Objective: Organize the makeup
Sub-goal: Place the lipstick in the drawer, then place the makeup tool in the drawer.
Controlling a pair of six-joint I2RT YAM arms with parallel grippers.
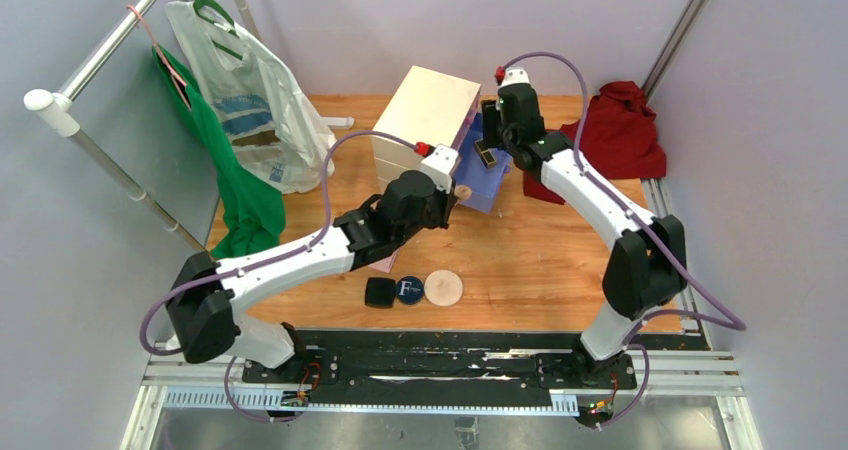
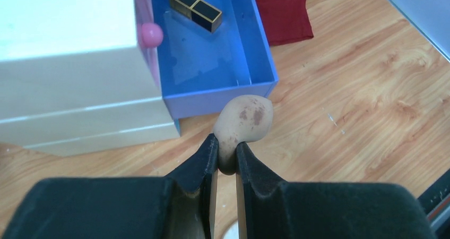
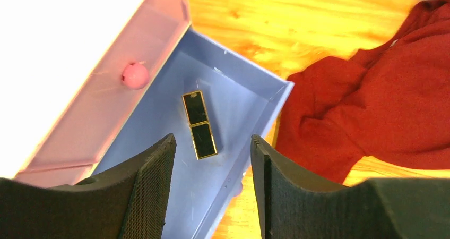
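REMOTE STATION: My left gripper (image 2: 227, 153) is clenched on a beige, brown-stained teardrop makeup sponge (image 2: 245, 117). It pinches the narrow end, and the rounded end sticks out past the fingertips, right at the front wall of the open blue plastic drawer (image 2: 223, 102). I cannot tell from the wrist view whether the sponge touches that wall.

The drawer is pulled out from the cream chest (image 1: 430, 110) at the back of the wooden table (image 1: 560, 260). Above it is a shut pink drawer (image 3: 106, 122) with a round pink knob (image 3: 134, 75). A black-and-gold rectangular lipstick case (image 3: 199, 123) lies flat on the blue drawer's floor, toward the chest end.

My right gripper (image 3: 212, 141) hangs over that drawer with its jaws half open and nothing between them. The lipstick case shows through the gap.

In the overhead view, three pieces sit in a row near the table's front edge: a black square compact (image 1: 380, 292), a round navy compact with a white letter (image 1: 408, 290) just beside it, and a beige round puff (image 1: 443, 288). A pink square (image 1: 383, 265) peeks out from under my left arm.

A crumpled dark red cloth (image 1: 620, 135) lies right of the drawer. A green garment (image 1: 245, 200) and a white plastic bag (image 1: 250, 100) hang from a rail on the left.
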